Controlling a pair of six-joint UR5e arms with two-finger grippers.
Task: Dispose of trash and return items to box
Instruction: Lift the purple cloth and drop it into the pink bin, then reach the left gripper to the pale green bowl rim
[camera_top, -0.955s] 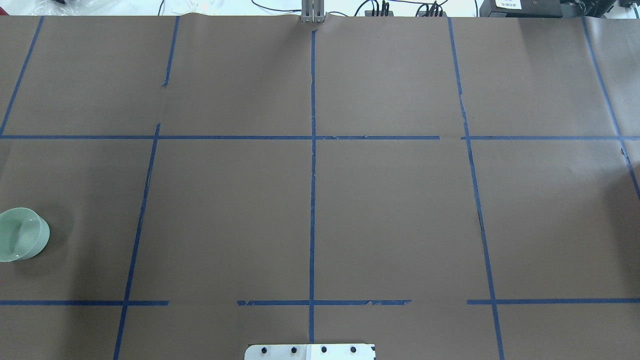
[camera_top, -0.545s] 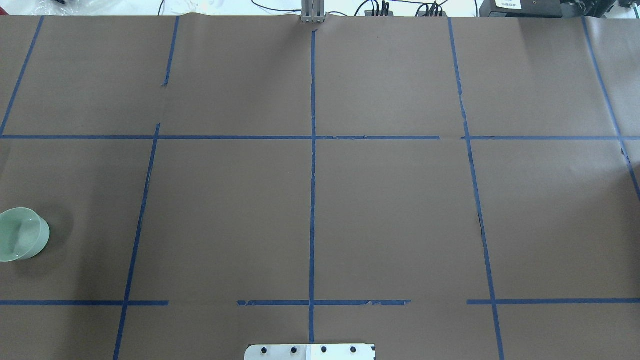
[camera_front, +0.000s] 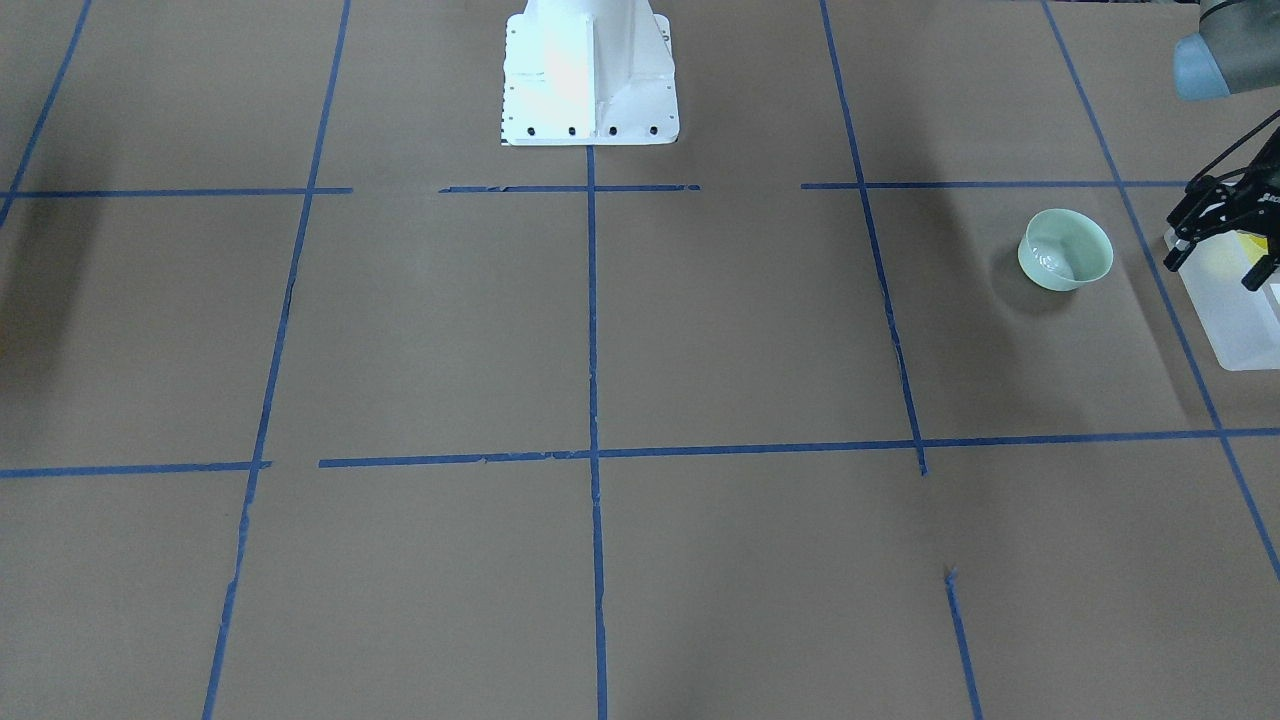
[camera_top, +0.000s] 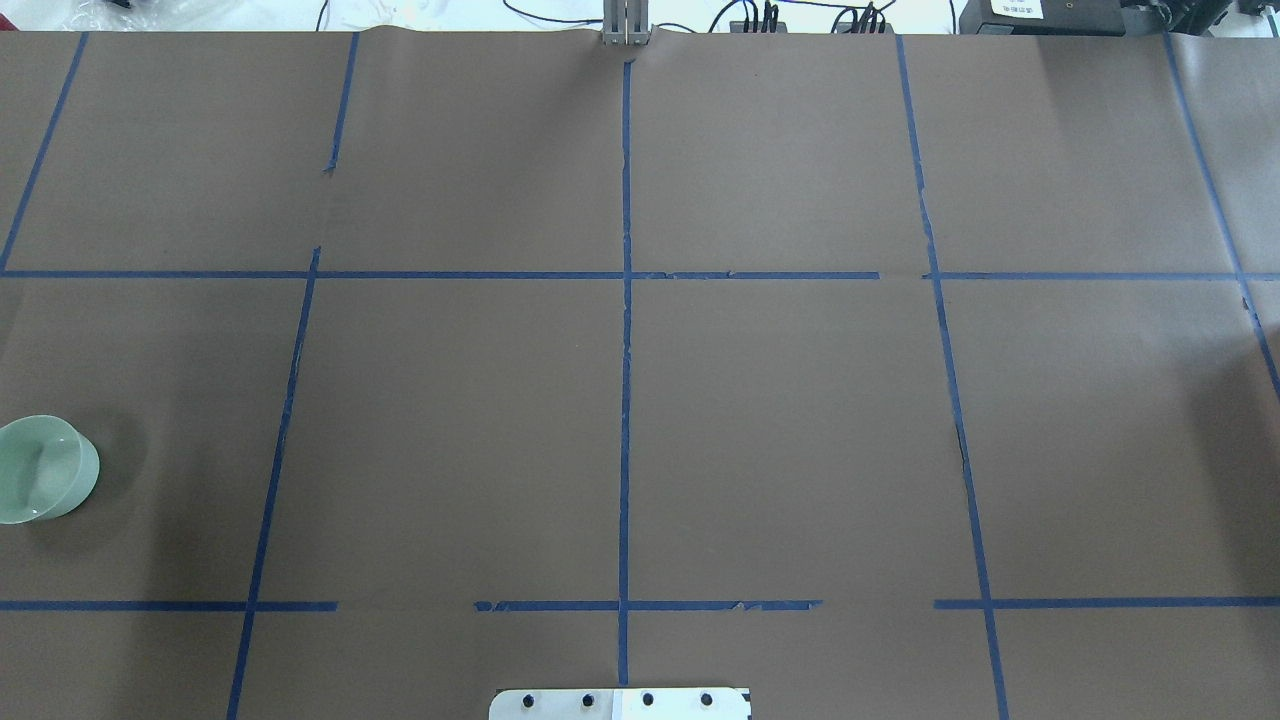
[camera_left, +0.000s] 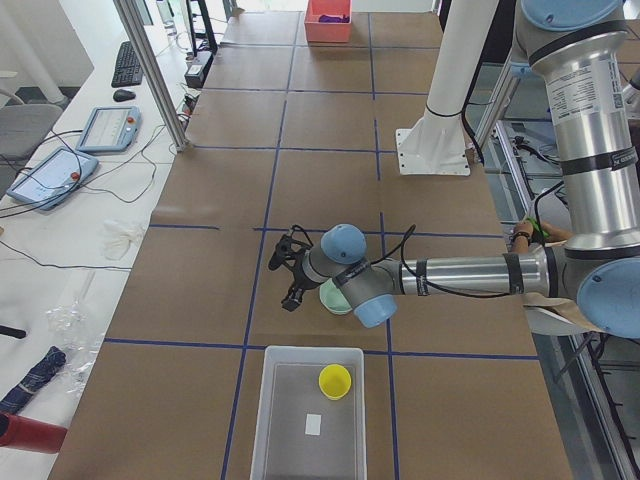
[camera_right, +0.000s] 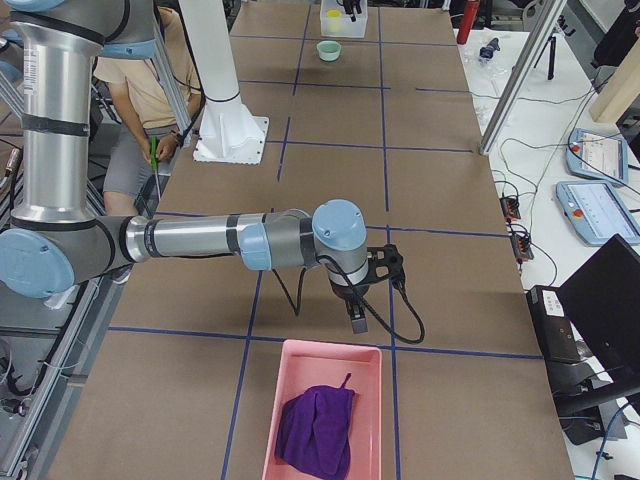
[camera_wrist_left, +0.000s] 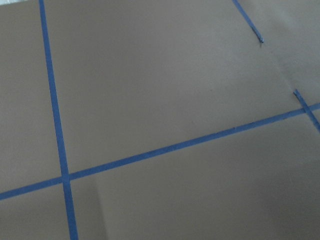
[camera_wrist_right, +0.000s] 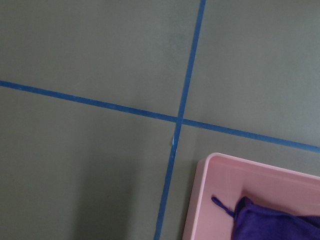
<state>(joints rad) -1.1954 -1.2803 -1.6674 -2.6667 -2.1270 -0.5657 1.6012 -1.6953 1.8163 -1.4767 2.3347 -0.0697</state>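
Note:
The mint-green bowl (camera_front: 1066, 250) stands upright on the brown table at my left end; it also shows in the overhead view (camera_top: 40, 482) and, half hidden by my left arm, in the exterior left view (camera_left: 328, 298). The frosted white box (camera_front: 1238, 330) stands just beyond it, with the yellow cup (camera_left: 335, 381) upright inside the box (camera_left: 262, 420). My left gripper (camera_front: 1218, 258) is open and empty, hovering by the box's near edge beside the bowl (camera_left: 283, 283). My right gripper (camera_right: 357, 318) shows only in the exterior right view, empty, and I cannot tell whether it is open or closed.
A pink tray (camera_right: 285, 400) holding a purple cloth (camera_right: 318, 432) sits at the table's right end, just below my right gripper. The white robot base (camera_front: 590, 70) stands at mid-table. A person (camera_right: 150, 90) sits behind the robot. A small white slip (camera_left: 313, 424) lies in the box.

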